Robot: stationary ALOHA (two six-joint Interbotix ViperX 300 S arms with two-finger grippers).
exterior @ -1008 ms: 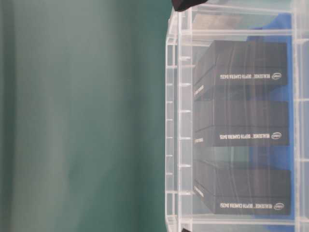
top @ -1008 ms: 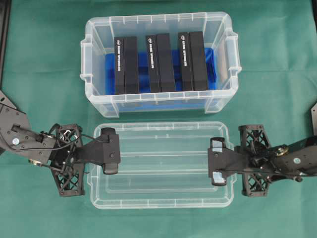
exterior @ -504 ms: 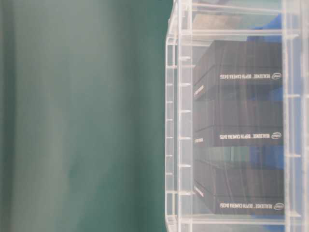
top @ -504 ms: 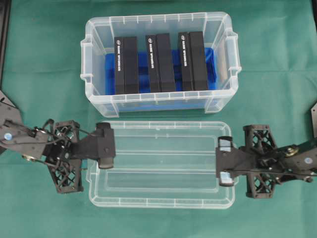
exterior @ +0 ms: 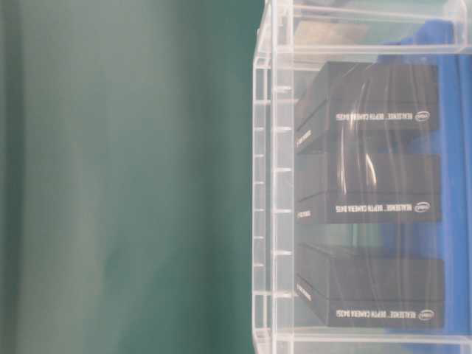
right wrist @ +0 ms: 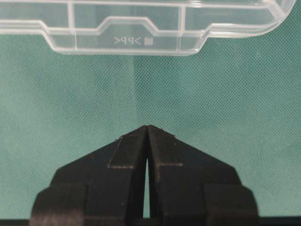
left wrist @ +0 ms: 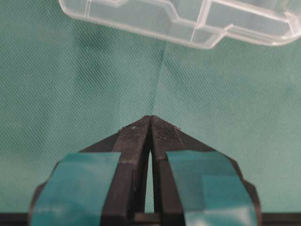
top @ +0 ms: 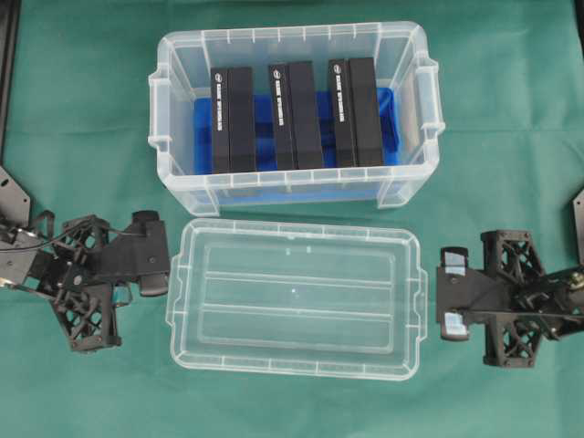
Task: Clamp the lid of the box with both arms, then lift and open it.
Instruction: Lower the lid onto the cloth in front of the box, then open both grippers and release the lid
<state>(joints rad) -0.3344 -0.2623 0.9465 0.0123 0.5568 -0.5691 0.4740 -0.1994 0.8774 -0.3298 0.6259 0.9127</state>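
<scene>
The clear lid [top: 297, 297] lies flat on the green cloth, just in front of the box [top: 274, 187]. The box is open on top, with three black blocks [top: 292, 114] standing on its blue bottom. My left gripper [top: 162, 258] sits just off the lid's left end, shut on nothing; its teal-taped fingertips [left wrist: 150, 118] meet short of the lid's edge [left wrist: 188, 19]. Off the lid's right end, my right gripper [top: 449, 294] is also shut and empty, its tips [right wrist: 148, 127] pointing at the lid's side tab [right wrist: 141, 28]. In the table-level view the box wall [exterior: 273, 184] and blocks [exterior: 369, 184] show.
Green cloth [top: 82, 109] covers the table around the box and lid. Dark arm bases stand at the far left edge [top: 9, 192] and the far right edge [top: 577, 214].
Both grippers have drawn outward off the lid's ends, the left one to the left and the right one to the right. The lid now lies by itself on the cloth.
</scene>
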